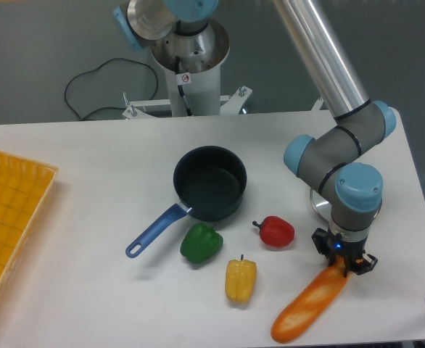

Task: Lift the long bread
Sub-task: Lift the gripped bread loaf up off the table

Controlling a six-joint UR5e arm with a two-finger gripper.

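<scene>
My tool (344,264) is clamped on the far right end of the long bread (310,304), clear of the peppers.

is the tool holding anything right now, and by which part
The tool sits over the upper right end of the long bread, fingers on either side of it. Whether it has closed on the bread cannot be told.

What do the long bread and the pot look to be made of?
Long bread: seemingly moulded plastic, glossy orange with paler slash marks; soft highlights along its smooth skin suggest a toy. Pot: dark matte body, probably coated metal or plastic, not settled here; its blue handle looks like plastic. The claw sits at the bread's upper end.
</scene>
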